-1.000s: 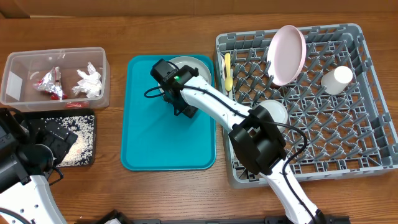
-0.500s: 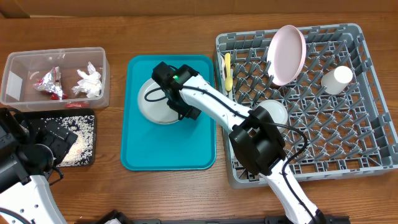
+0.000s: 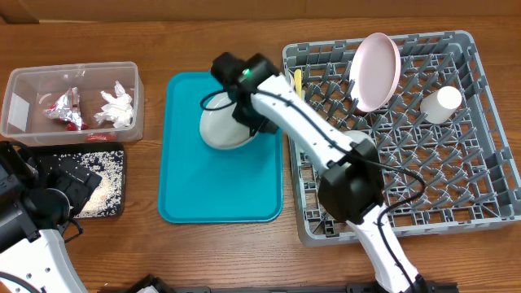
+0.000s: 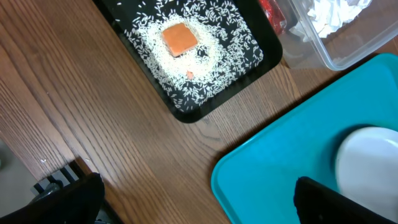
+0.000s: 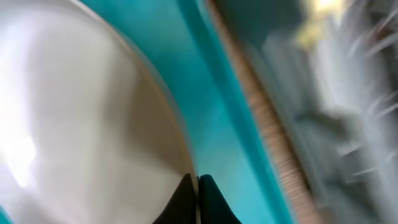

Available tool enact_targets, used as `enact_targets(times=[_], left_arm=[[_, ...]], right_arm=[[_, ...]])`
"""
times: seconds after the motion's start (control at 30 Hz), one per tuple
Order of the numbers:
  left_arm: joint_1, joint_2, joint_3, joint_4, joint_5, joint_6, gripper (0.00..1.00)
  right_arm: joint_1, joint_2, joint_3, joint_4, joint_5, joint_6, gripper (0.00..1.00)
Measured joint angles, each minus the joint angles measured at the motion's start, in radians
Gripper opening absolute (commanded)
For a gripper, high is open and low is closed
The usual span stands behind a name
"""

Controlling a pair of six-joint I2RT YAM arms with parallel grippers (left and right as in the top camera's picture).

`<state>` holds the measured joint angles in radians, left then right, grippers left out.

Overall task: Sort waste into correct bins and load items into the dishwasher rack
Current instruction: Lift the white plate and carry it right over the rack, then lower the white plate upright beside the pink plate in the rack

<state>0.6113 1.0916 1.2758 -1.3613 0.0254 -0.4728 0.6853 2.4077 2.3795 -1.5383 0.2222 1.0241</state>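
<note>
**A:** So the tray (image 3: 216, 191) is teal, the grey plate (image 3: 220, 130) looks pale, and the rack (image 3: 456, 171) is grey too. The pink plate (image 3: 376, 72) is pastel.

**B:** Yep, and the black tray (image 4: 189, 114) is speckled with white grains (image 4: 205, 68), plus an orange cube (image 4: 180, 38).

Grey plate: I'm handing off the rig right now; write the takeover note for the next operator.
Right gripper: shut on the grey plate at its rim, tilted over the teal tray.
Left gripper: open, empty, near the black tray.
Done: pink plate, white cup, yellow spoon in the rack; tissue, wrappers in the clear tub; rice, orange cube in the black tray.
Left: rack the grey plate.
</note>
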Motion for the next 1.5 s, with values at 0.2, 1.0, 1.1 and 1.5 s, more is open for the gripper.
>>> enact_targets(times=[0.2,1.0,1.1,1.5], left_arm=[[0.000,0.000,0.000,0.000,0.000,0.000,1.00],[0.000,0.000,0.000,0.000,0.000,0.000,1.00],[0.000,0.000,0.000,0.000,0.000,0.000,1.00],[0.000,0.000,0.000,0.000,0.000,0.000,1.00]], right_arm=[[-0.004,-0.176,0.051,-0.106,0.198,-0.112,0.04],[-0.498,-0.476,0.068,-0.048,0.466,-0.506,0.04],[-0.524,-0.467,0.042,-0.005,0.466,-0.546,0.04],[-0.528,-0.451,-0.265,0.230,0.491,-0.711,0.04]])
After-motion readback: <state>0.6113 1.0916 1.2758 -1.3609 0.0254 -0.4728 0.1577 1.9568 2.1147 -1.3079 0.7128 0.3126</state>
